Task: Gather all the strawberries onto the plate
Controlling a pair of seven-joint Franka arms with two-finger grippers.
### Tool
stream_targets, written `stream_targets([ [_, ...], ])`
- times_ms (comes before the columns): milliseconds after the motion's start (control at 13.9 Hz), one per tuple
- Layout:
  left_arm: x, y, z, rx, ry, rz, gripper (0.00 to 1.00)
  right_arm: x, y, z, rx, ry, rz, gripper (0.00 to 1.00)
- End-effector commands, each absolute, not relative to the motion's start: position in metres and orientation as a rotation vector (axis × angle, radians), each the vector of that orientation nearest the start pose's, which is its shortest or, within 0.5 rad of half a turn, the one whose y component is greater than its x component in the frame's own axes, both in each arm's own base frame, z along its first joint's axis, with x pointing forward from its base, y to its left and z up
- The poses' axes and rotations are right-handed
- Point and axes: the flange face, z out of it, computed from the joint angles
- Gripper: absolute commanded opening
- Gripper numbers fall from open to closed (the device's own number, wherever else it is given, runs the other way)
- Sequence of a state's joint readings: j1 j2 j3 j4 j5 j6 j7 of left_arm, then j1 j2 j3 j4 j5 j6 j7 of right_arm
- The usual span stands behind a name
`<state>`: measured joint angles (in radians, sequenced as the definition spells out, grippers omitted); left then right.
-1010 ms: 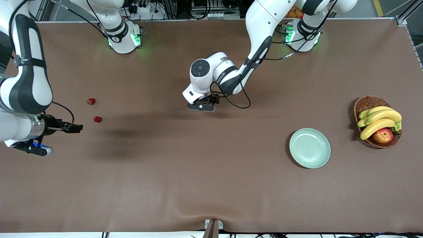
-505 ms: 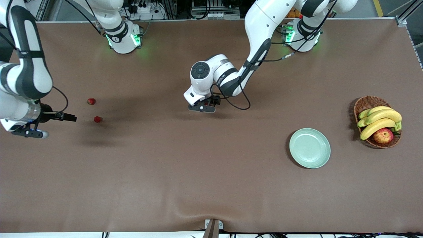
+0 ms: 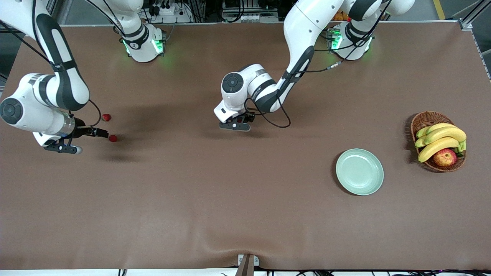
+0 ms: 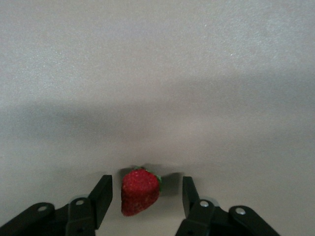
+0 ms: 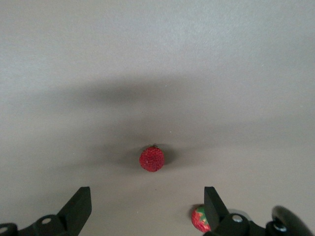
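Straddling one strawberry (image 4: 140, 191) mid-table w/ fingers part-closed, gaps either side: left gripper (image 3: 234, 125). Right gripper (image 3: 63, 147) wide open nr two strawberries (image 3: 113, 138) at right arm's end. Plate (image 3: 359, 171) nr wicker basket (image 3: 425, 120).

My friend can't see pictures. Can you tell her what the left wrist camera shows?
A small red strawberry with a green cap sits on the brown table, between the two black fingers of the left gripper, which have not closed on it.

Front cam high, faces robots, whole table (image 3: 245, 214); wrist cams close, looking down at cloth.
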<state>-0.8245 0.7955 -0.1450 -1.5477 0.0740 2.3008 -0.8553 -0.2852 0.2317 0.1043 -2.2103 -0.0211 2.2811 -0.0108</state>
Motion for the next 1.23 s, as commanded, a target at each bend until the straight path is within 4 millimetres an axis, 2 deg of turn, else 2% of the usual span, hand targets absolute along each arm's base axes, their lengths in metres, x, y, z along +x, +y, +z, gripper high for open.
stream_targets([
  [0,0.411,-0.572,0.179,-3.129,0.223,0.06,0.43,0.507,-0.097,0.243,-3.109,0.172,0.174,0.99],
  [72,0.41,-0.571,0.178,-3.122,0.229,0.057,0.18,0.507,-0.097,0.237,-3.106,0.172,0.178,0.93],
  [144,0.41,-0.571,0.178,-3.119,0.23,0.059,0.07,0.509,-0.097,0.228,-3.106,0.172,0.163,0.87],
  [288,0.41,-0.57,0.18,-3.117,0.228,0.059,0.06,0.509,-0.099,0.203,-3.1,0.18,0.152,0.82],
  [505,0.416,-0.568,0.186,-3.124,0.201,0.053,0.02,0.511,-0.099,0.187,-3.099,0.179,0.122,0.74],
  [577,0.423,-0.563,0.195,-3.127,0.172,0.05,0.02,0.513,-0.099,0.178,-3.101,0.175,0.088,0.67],
  [649,0.446,-0.546,0.207,-3.126,0.103,0.042,0.02,0.513,-0.098,0.172,-3.099,0.171,0.085,0.53],
  [721,0.477,-0.519,0.222,-3.123,0.018,0.043,0.02,0.512,-0.098,0.173,-3.099,0.166,0.092,0.32],
  [865,0.526,-0.465,0.251,-3.104,-0.141,0.052,0.02,0.512,-0.098,0.174,-3.096,0.163,0.118,0.01],
  [1010,0.574,-0.4,0.269,-3.079,-0.305,0.06,0.02,0.524,-0.098,0.187,-3.091,0.163,0.177,0.0],
  [1082,0.593,-0.367,0.271,-3.06,-0.387,0.071,0.02,0.535,-0.1,0.201,-3.08,0.172,0.257,0.0],
  [1154,0.61,-0.333,0.27,-3.029,-0.442,0.061,0.02,0.55,-0.103,0.223,-3.068,0.172,0.339,0.0],
])
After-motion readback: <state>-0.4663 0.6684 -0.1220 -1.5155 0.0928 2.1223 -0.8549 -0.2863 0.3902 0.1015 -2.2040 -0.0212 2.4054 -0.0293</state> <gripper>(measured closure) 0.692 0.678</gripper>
